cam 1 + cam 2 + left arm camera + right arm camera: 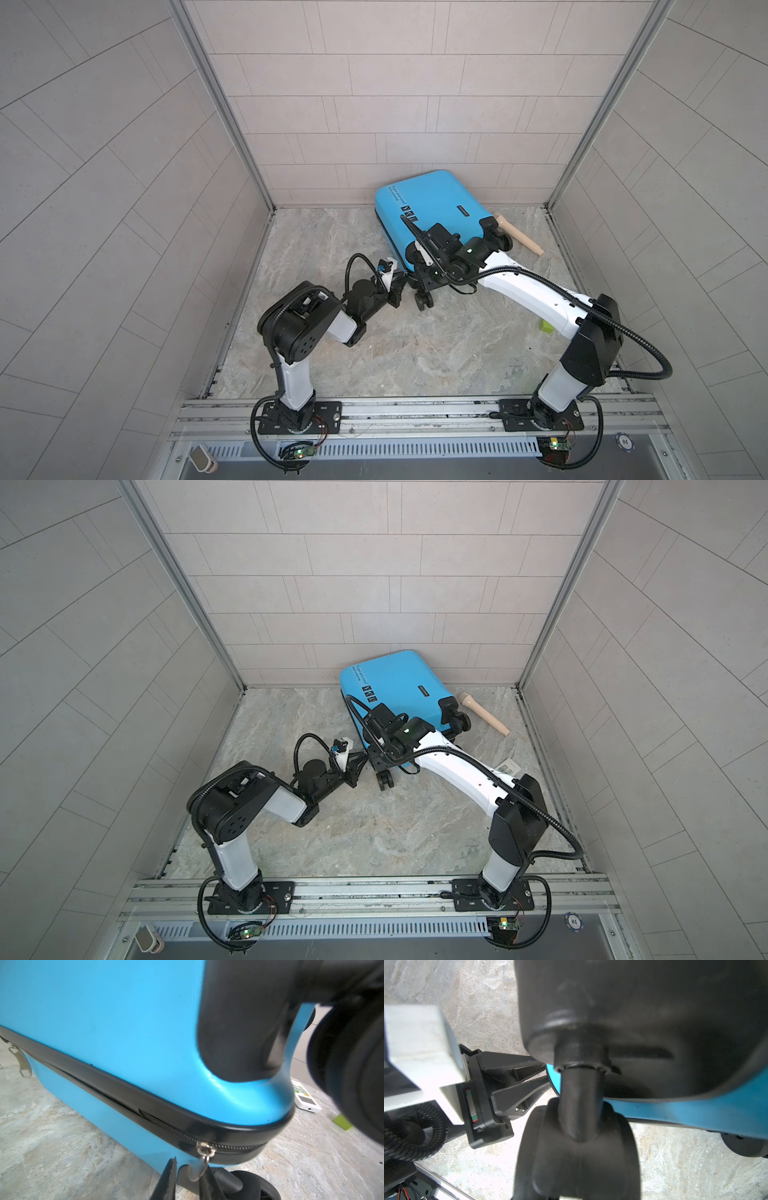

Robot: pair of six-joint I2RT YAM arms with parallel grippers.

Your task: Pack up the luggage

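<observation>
The left gripper (190, 1165) stands narrow, black fingers (168, 1178) either side of the metal zipper pull (196, 1169); whether they pinch it I cannot tell. The right gripper (424, 279) crowds a black wheel (424, 301), its opening hidden. The luggage (436, 199), a glossy blue hard shell, lies face up at the far edge of the counter (374, 353). A beige tapered peg (517, 235) lies beside it; a white remote (508, 766) and green block (546, 326) sit toward the right edge.

Marbled tabletop (374, 353) bears blue luggage (432, 199); beige stick (519, 235) beside; green block (545, 326); white remote (508, 766).
</observation>
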